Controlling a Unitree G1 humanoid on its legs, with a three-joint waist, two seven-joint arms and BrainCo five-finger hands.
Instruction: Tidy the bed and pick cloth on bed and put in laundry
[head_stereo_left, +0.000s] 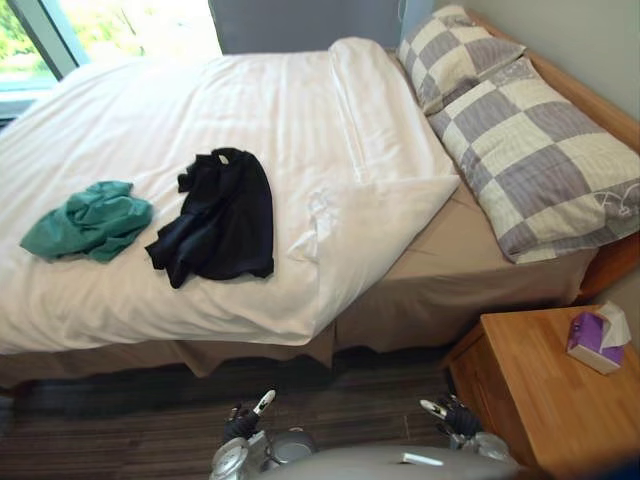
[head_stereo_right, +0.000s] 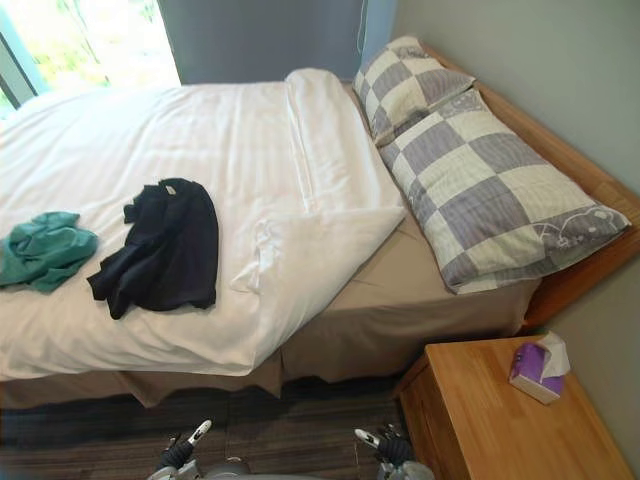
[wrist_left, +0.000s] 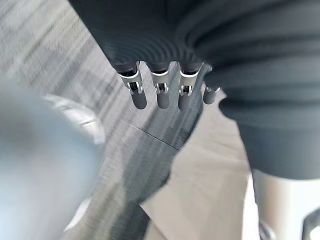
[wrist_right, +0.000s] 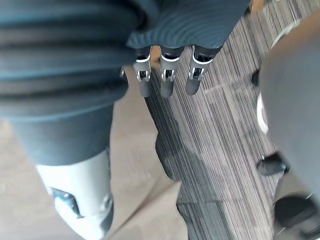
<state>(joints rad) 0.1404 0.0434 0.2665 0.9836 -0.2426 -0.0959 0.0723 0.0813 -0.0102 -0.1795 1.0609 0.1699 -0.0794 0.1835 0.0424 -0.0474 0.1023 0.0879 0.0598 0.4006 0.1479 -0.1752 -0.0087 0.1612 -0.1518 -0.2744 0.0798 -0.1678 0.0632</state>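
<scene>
A black garment lies crumpled on the white duvet, near the bed's front edge. To its left a green cloth sits bunched up. The duvet's near right corner is folded back, baring the tan sheet. Two grey-and-cream checked pillows lie at the head on the right. My left hand and right hand hang low over the floor in front of the bed, well short of the clothes. The fingers of both are straight and hold nothing.
A wooden nightstand stands at the lower right with a purple tissue box on it. Dark striped carpet runs along the bed's front. A window lies beyond the far left of the bed.
</scene>
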